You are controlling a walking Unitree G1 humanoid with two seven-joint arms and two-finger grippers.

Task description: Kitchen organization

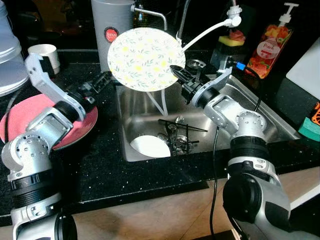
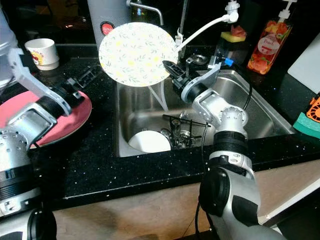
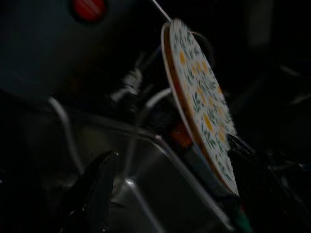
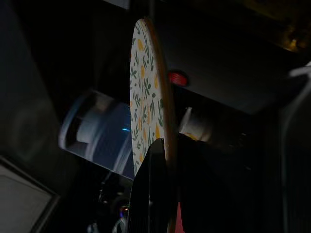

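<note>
Floral plate (image 1: pixel 145 59): held up on edge above the back of the sink (image 1: pixel 250 107), face toward the head camera, at 12 o'clock from the basin.
Right gripper (image 1: pixel 176 71): fingers pinching the floral plate's rim at the plate's 4 o'clock.
Left gripper (image 1: pixel 104 80): at the plate's 8 o'clock over the counter (image 1: pixel 100 165), apart from it; in the left wrist view its fingers look spread.
In the sink: a white plate (image 1: pixel 149 146) at 8 o'clock, a tangle of cutlery (image 1: pixel 177 136) just beside it at 3 o'clock.
Left of sink: a pink plate (image 1: pixel 75 131) under the left arm, a white cup (image 1: pixel 45 54) at 10 o'clock.
Behind the plate: a grey canister (image 1: pixel 111 25) with a red round label, its writing too small to read, and a tap (image 1: pixel 152 12).
Right rear: a soap bottle (image 1: pixel 272 42) with a fruit label, unreadable; a sponge (image 1: pixel 231 39) beside it.
</note>
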